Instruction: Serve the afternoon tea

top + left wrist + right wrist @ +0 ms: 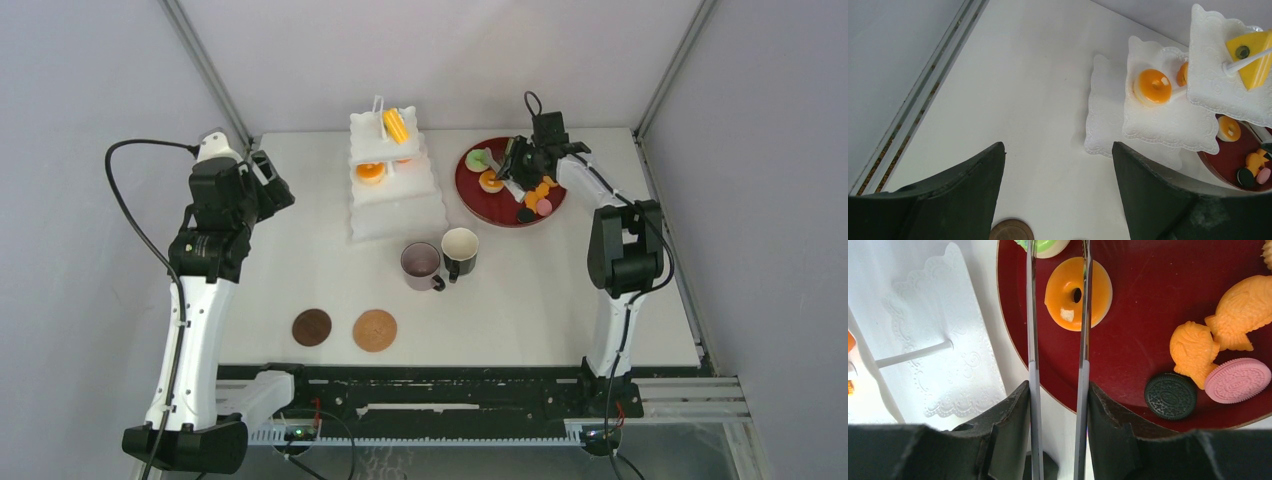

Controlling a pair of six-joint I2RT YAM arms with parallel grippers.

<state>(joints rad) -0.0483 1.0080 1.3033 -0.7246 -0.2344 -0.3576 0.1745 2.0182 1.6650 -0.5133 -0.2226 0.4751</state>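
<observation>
Slippage is what we fear most. The right gripper (1058,400) has its jaws partly closed on the tongs (1033,340) and holds them by the handles, so any slackening could let them twist or drop onto the red tray (1148,305) at the far right of the table (560,300). The blades are not centred either. One crosses the orange doughnut (1063,290) beside its hole and the other runs just off its edge, while the tips reach the green pastry (1048,246) beyond. If we squeeze from here, we judge that the doughnut could be pinched off-centre and skid away, or the green pastry could be nudged. We cannot tell how high the blades hang above them. Carrying anything to the white stand (400,215), far and centre, risks knocking the yellow wedge (396,124) or the orange pastry (370,172) off their tiers. The mauve mug (421,265) and black mug (460,250) touch mid-table, so grasping one may shove the other. Both are off the two coasters (312,326) at the near left. The left gripper (1058,150) hovers wide open and empty, left of the stand.
</observation>
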